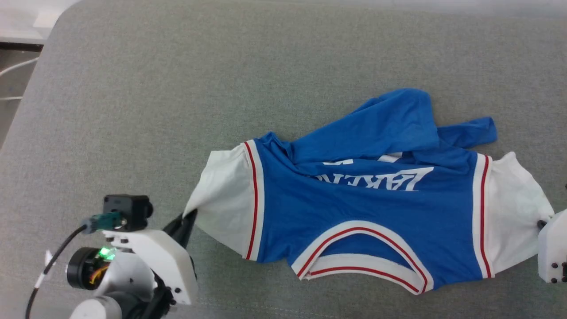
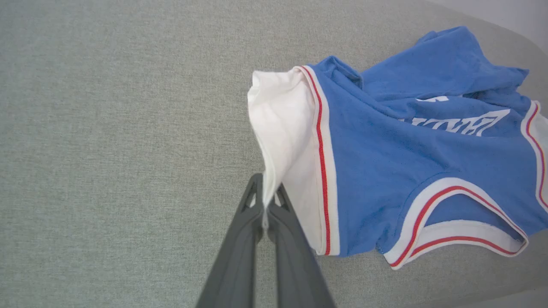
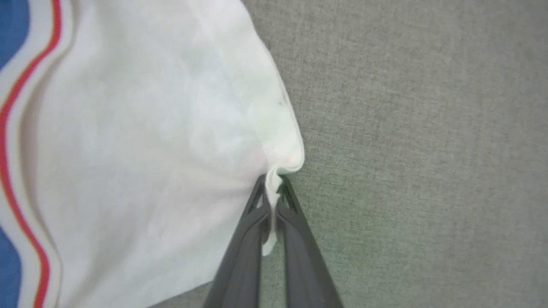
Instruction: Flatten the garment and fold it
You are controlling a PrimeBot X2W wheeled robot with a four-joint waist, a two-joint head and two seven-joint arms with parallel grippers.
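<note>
The garment (image 1: 363,208), a royal-blue jersey with white sleeves and red-and-white trim, lies on the grey cloth surface with its collar toward me and its lettering upside down. Its far hem is rumpled and folded over the chest. My left gripper (image 1: 188,218) is shut on the edge of the white sleeve at the left; the left wrist view shows the garment (image 2: 385,158) with that hem pinched in the left gripper (image 2: 266,199). My right gripper (image 3: 271,188) is shut on the hem of the garment's (image 3: 141,141) other white sleeve, at the head view's right edge.
The grey fabric surface (image 1: 177,88) stretches wide around the garment, with open room to the left and far side. Its rounded corner and a pale floor with cables (image 1: 17,66) show at the upper left.
</note>
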